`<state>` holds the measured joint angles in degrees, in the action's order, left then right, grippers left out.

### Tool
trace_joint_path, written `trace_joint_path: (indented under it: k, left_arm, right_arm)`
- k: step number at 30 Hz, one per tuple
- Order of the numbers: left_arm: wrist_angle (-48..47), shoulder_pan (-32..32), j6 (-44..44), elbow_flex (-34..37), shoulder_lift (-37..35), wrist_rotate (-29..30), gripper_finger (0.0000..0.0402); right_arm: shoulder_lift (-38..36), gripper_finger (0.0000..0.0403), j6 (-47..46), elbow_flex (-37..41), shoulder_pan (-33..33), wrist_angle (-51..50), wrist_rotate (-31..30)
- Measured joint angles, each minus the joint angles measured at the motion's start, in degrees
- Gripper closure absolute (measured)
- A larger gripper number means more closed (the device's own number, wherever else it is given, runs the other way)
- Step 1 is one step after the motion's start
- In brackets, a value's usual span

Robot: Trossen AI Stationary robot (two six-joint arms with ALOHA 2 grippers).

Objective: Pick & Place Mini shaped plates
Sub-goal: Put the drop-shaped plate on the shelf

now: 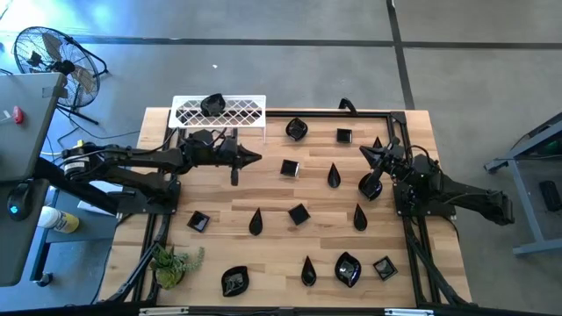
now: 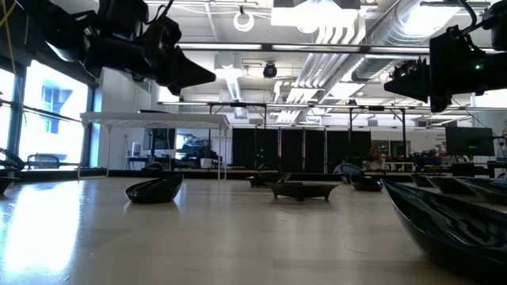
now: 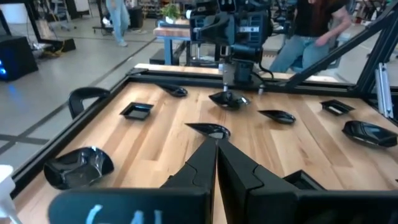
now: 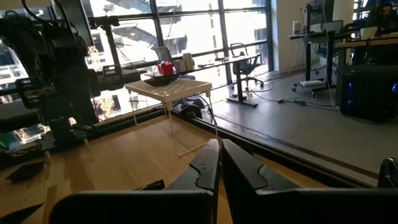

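A robotics lab in an open industrial hall. Beyond the left gripper (image 3: pixel 216 163), a person (image 3: pixel 311 31) stands by workbenches on a concrete floor (image 1: pixel 290 19). Exposed ducts (image 2: pixel 348 32) cross the ceiling. Past the right gripper (image 4: pixel 220 163), tall windows (image 4: pixel 186 28) and computer desks (image 4: pixel 367 43).

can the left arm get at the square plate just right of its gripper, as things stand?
Probably yes: the left gripper, shut and empty, sits beside the square plate with only bare table between; it must open first.
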<state>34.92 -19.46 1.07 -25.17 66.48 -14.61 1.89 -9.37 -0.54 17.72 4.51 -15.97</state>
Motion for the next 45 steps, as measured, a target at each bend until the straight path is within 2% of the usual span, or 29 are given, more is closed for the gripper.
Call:
trace_joint_path:
  k: [5, 23, 28, 32, 36, 42, 45]
  left_arm:
    - [-0.4, 0.0, 0.2, 0.0, 0.0, 0.3, 0.039]
    - [-0.4, 0.0, 1.3, 0.0, 0.0, 1.7, 0.039]
    - [-0.4, 0.0, 1.7, 0.0, 0.0, 3.0, 0.039]
    - [-0.4, 0.0, 2.2, 0.0, 0.0, 2.9, 0.039]
    - [-0.4, 0.0, 2.5, 0.0, 0.0, 3.4, 0.039]
    - [-0.4, 0.0, 3.7, 0.0, 0.0, 3.6, 0.039]
    - [-0.4, 0.0, 4.6, 0.0, 0.0, 3.7, 0.039]
  right_arm:
    - [0.0, 0.0391, -6.7, 0.0, 0.0, 0.4, 0.2]
    - [1.5, 0.0401, -3.5, -0.4, -0.7, 0.2, -0.1]
    - [7.4, 0.0399, -3.6, -3.2, -2.7, -1.0, -1.7]
    - [14.6, 0.0393, -3.5, -6.0, -4.5, -2.4, -5.3]
    - [22.9, 0.0383, -4.7, -9.3, -5.6, -4.0, -5.4]
    - [33.2, 0.0343, -9.8, -15.1, -5.3, -10.9, -4.4]
    - [37.9, 0.0316, -13.4, -17.5, -4.1, -16.0, -1.4]
